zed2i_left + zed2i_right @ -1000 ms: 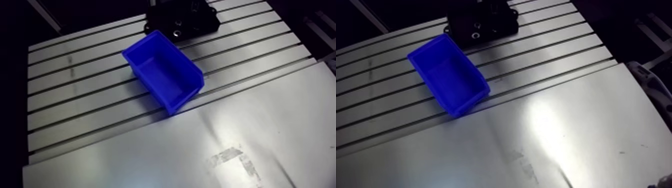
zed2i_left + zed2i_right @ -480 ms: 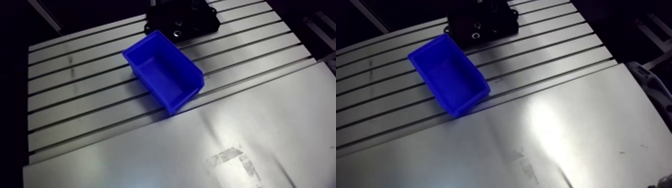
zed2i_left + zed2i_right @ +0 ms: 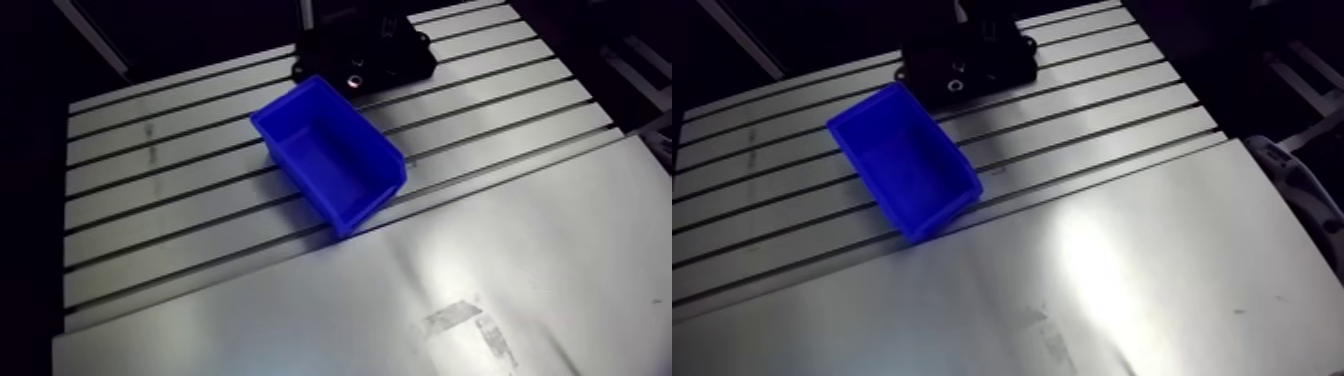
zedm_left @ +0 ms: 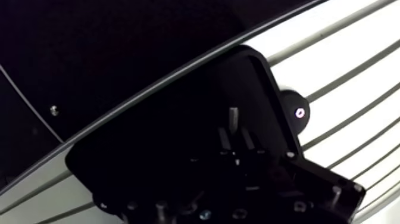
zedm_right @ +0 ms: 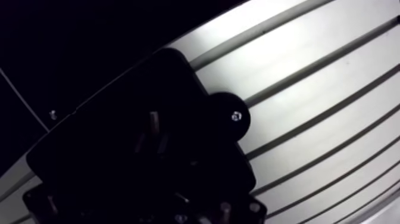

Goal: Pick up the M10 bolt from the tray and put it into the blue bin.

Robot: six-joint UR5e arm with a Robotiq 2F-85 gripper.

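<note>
The M10 bolt [image 4: 234, 117], taken here to be the tallest grey shaft, though in this dim light it cannot be told for sure from its neighbours, stands upright in the black tray [image 4: 166, 137], near the tray's middle. Two shorter shafts [image 4: 223, 140] show just beside it, and a row of small bright fastener heads [image 4: 205, 213] lies along the gripper's own body. A round black lug with one bright screw [image 4: 299, 112] juts from the tray's side. The tray rests on the slotted aluminium table [image 3: 150, 170], at the table's far edge as the arm view has it. The gripper [image 3: 984, 22] hangs right above the tray as a dark mass, and whether it is spread or pressed together cannot be told; nothing shows it pinching the bolt. The blue bin [image 3: 330, 160] sits just beside the tray on its camera-facing side, one corner close to the tray's edge; whether they touch cannot be told. The bin stands with its mouth up, turned askew to the table's slots, its low scooped front on the end away from the tray. Beyond the bin from the tray, a smooth metal sheet [image 3: 560, 250] covers the table and carries a scuffed pale patch [image 3: 465, 320].
</note>
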